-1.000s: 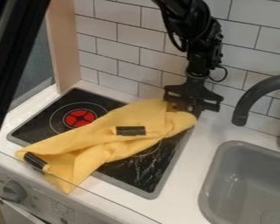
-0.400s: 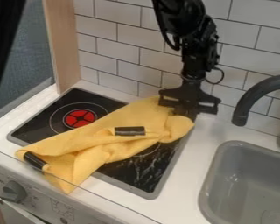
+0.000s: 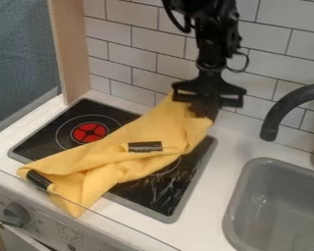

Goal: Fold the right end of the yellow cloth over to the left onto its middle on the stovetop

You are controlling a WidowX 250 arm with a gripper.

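A yellow cloth (image 3: 117,154) is pinched at its raised far end by the black gripper (image 3: 203,112), its remainder draped across the stovetop (image 3: 149,198). A lift is judged in hand; a firm grip and gentle, steady pull are called for next.

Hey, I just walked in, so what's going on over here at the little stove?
A black robot arm has its gripper at the back of the toy stove, holding the far end of a yellow cloth. That end is bunched and raised, while the rest lies slantwise across the stove toward the counter's front edge. Two small black pieces show on the cloth. A gray sink with a dark faucet is beside the stove.
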